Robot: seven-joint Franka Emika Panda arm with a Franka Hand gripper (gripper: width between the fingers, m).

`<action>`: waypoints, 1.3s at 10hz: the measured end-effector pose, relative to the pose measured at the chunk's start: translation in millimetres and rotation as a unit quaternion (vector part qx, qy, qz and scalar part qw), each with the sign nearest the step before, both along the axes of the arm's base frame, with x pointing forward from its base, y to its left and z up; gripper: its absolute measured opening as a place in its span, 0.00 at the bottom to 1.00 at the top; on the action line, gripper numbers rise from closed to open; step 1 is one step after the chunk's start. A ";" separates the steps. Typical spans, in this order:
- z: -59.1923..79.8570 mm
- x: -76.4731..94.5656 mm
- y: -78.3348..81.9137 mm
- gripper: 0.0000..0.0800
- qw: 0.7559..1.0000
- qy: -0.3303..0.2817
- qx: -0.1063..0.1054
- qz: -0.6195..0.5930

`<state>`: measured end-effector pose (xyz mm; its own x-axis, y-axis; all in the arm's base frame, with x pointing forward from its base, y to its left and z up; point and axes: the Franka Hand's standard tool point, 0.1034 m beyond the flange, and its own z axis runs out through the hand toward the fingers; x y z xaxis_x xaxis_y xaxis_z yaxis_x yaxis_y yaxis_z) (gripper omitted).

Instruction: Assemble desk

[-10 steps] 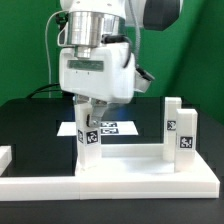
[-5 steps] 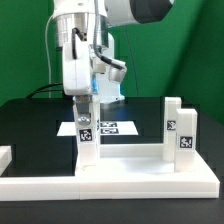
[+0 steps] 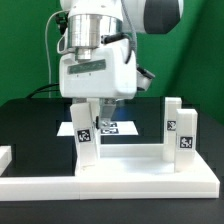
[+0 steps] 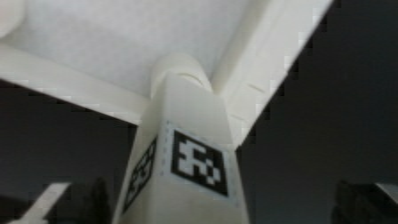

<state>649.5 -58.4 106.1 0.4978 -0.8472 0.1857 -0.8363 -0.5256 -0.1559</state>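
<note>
The desk top [image 3: 140, 180] lies flat on the black table [image 3: 30, 125], close to the table's near edge in the exterior view, its raised white rim running across most of the width of that view. Three square legs stand on it: one leaning leg [image 3: 88, 140] near the top's corner toward the exterior view's left, and two more legs [image 3: 179, 126], one behind the other, toward the exterior view's right, each carrying a black-and-white square tag on the face turned to the camera. The gripper [image 3: 87, 105] hangs straight down over the first leg, its fingers reaching the leg's upper end; the large white wrist body hides the fingertips' exact contact in the exterior view, and in the wrist view only dark blurred finger [image 4: 54, 203] shapes show at the picture's edges, set apart to either side of the leg [image 4: 187, 150], the jaws opening and slack around it. The wrist view looks down the length of that leg, with its tag plainly seen and the white inner surface and rim of the desk top [image 4: 107, 40] beyond it. Behind the desk top, toward the table's far edge, the marker board [image 3: 108, 128] lies flat on the black surface, partly hidden by the first leg. A further white part [image 3: 5, 156] pokes in at the table's edge on the exterior view's left, too cut off to name.
</note>
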 end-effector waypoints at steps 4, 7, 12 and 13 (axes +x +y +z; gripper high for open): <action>0.1 -1.5 -1.6 0.81 0.993 0.007 -0.029 0.118; 23.5 -18.5 -9.1 0.81 0.974 0.009 -0.026 0.225; 24.4 -19.2 -20.4 0.81 0.965 0.022 -0.028 0.261; 24.6 -22.3 -15.0 0.81 0.964 0.022 -0.023 0.263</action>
